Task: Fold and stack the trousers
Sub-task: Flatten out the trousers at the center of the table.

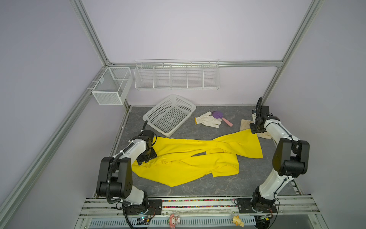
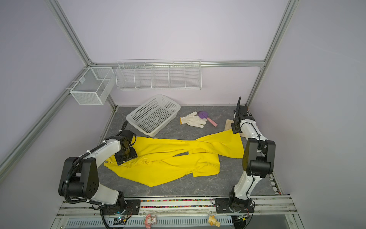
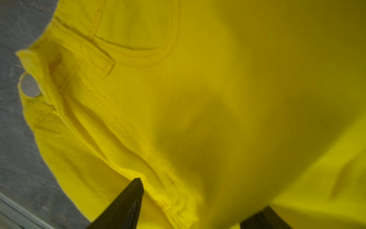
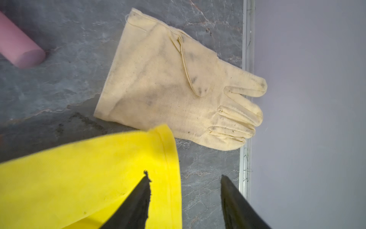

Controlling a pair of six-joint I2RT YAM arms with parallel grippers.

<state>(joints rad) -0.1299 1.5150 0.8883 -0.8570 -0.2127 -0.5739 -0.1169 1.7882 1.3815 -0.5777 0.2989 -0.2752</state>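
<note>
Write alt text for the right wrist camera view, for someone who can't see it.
The right claw stands open above the hem of the bright yellow trousers, one dark finger over the fabric and one over the grey table. Just beyond the hem lies a stained cream glove, flat; a pink handle end lies farther off.

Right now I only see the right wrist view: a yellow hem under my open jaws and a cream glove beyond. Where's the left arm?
Observer: The left gripper is at the waist end of the trousers, opposite your hem.
Operator: Gripping anything?
Observer: No. The left wrist view shows its jaws apart over the lower end of the fly, away from the round button.
Operator: Are the legs together?
Observer: No. In both top views they splay apart, with a sliver of table showing between them.
</note>
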